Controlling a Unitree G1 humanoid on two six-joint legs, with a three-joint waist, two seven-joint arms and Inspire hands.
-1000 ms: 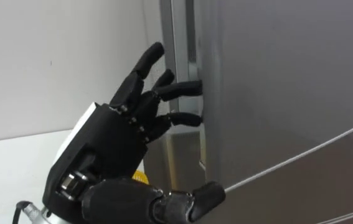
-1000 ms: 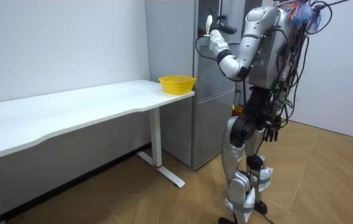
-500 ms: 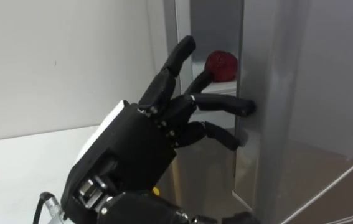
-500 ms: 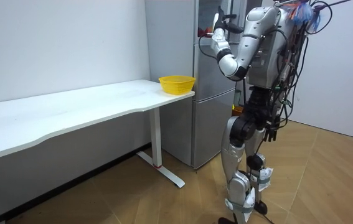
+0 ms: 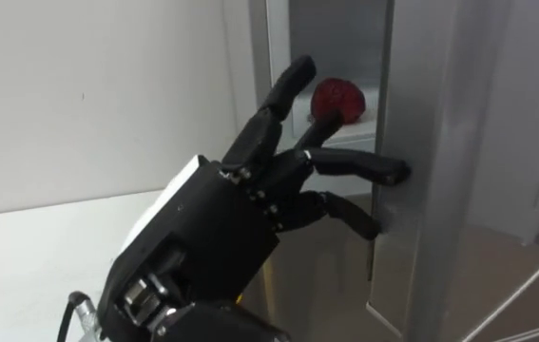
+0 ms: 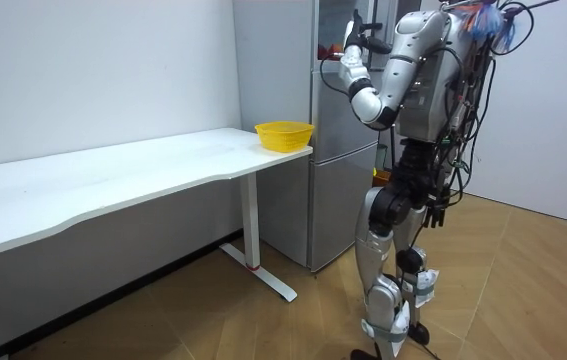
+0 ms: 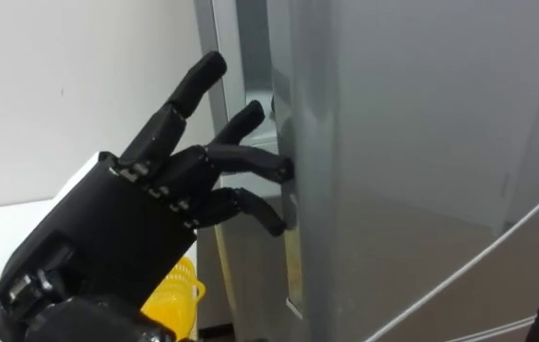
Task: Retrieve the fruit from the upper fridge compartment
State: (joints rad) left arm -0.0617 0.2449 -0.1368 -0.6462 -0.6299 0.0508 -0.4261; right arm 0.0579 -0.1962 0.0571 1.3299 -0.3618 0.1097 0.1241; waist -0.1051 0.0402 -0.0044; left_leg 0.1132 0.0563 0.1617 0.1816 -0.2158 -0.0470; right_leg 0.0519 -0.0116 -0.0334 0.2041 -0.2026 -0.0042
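The upper fridge door (image 5: pixel 440 142), all but closed a second ago, now stands ajar, its edge swung further out with the straight fingers of the robot's left hand (image 5: pixel 221 228) against it. The widening gap reveals a red item (image 5: pixel 337 99) on a white shelf (image 5: pixel 353 134) inside, more exposed than half a second ago.

The fridge door (image 5: pixel 440 142) is smooth grey metal with a dull satin sheen. The left hand (image 5: pixel 221 228) is black plastic, mostly matt, with a faint gloss along the fingers. The red item (image 5: pixel 337 98) looks matt. The bowl (image 6: pixel 284 134) is yellow plastic, the tabletop (image 6: pixel 113 180) smooth white and the floor (image 6: pixel 523 300) wood.
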